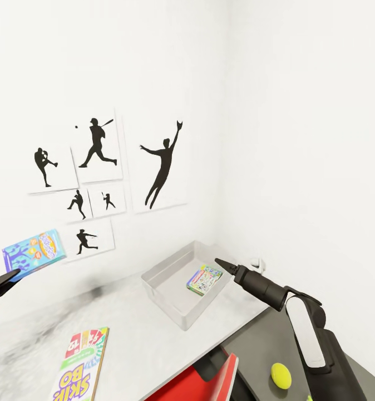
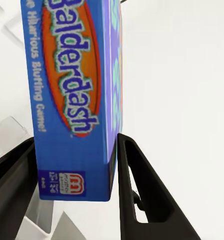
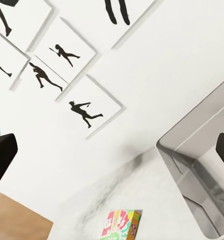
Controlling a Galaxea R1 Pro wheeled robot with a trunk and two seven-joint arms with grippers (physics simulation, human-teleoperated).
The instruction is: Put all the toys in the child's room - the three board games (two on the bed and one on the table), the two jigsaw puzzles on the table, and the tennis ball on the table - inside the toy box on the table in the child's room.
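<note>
Left gripper (image 2: 74, 192) clamped on the blue board game (image 2: 72, 90), held aloft before the wall art (image 1: 98, 172), right gripper (image 1: 220, 262) fingers spread wide over the toy box (image 1: 171, 303), green-bordered game (image 1: 204, 278) inside it, SKIP BO box (image 1: 82, 365) on the table (image 1: 137, 334), tennis ball (image 1: 280, 375) on the dark side unit (image 1: 254, 345).

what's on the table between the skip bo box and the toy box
Nothing: in the head view the table is bare between the SKIP BO box and the toy box.
</note>
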